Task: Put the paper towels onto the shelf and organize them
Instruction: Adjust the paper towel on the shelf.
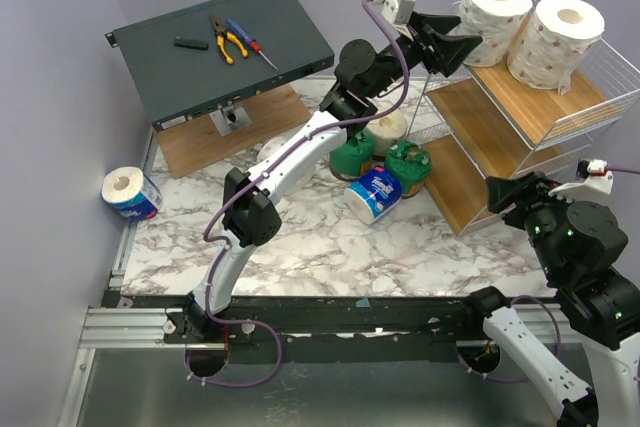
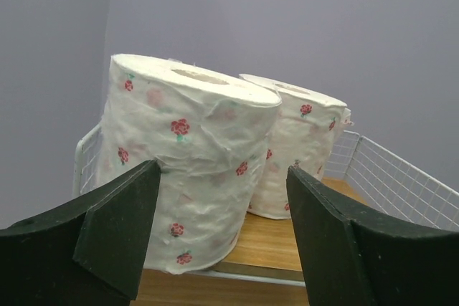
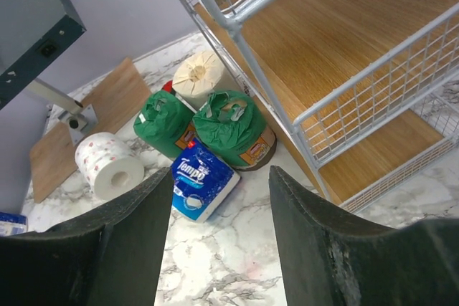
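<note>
Two white paper towels with pink specks stand upright on the top tier of the white wire shelf, the left one and the right one. My left gripper is open just left of the left roll, not gripping it; the other roll stands to its right. On the table by the shelf are two green rolls, a blue roll, a cream roll and a white specked roll. Another blue roll lies far left. My right gripper is open and empty above the table.
A dark grey metal box at the back left carries pliers and a screwdriver. A wooden board lies under it. The shelf's middle and lower tiers show bare wood. The walls stand close at left and back.
</note>
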{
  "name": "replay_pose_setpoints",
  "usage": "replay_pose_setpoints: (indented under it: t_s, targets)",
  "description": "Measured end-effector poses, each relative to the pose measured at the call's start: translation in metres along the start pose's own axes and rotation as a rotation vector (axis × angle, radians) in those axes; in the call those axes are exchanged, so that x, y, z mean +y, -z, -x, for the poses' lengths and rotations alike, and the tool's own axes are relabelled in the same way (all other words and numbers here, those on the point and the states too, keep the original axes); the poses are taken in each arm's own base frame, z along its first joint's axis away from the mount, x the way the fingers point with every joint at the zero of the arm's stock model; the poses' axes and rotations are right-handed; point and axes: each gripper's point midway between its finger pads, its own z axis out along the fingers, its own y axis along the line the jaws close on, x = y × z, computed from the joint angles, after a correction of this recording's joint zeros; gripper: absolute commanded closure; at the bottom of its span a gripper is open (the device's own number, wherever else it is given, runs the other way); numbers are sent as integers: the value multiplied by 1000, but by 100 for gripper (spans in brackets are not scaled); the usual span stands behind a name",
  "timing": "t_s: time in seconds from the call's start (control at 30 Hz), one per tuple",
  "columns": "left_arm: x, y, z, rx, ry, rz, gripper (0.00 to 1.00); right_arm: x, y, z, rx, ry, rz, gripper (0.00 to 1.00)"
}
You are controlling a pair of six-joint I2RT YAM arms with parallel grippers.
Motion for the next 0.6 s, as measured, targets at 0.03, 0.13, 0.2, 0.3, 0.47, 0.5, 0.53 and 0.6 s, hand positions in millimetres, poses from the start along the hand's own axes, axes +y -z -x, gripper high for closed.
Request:
replay_pose_setpoints:
  t_s: [0.03,0.13,0.2,0.3,0.47,0.5,0.53,0.6]
  targets:
    - [0,0,-3,6,2,0,28,1,0,0,-1,-1,4,40]
    - [-1,0,-10,17,9,-2,31,3,-1,1,-5,-3,14,40]
    - [-3,-1,-11,19,11,-5,34,4,-1,2,-7,-4,18,40]
    - [-5,-2,-11,18,15,-13,35,4,-2,0,-4,0,19,40]
    - [-12,-4,-18,25,24,-33,35,4,-3,-2,0,3,20,40]
    - [-13,-4,-20,28,27,-36,35,4,-2,-2,0,3,21,40]
    - [-15,-4,-21,28,28,-38,35,4,-2,-2,0,3,22,40]
    - [-17,-5,-22,27,34,-45,35,4,-2,-2,-1,2,24,40]
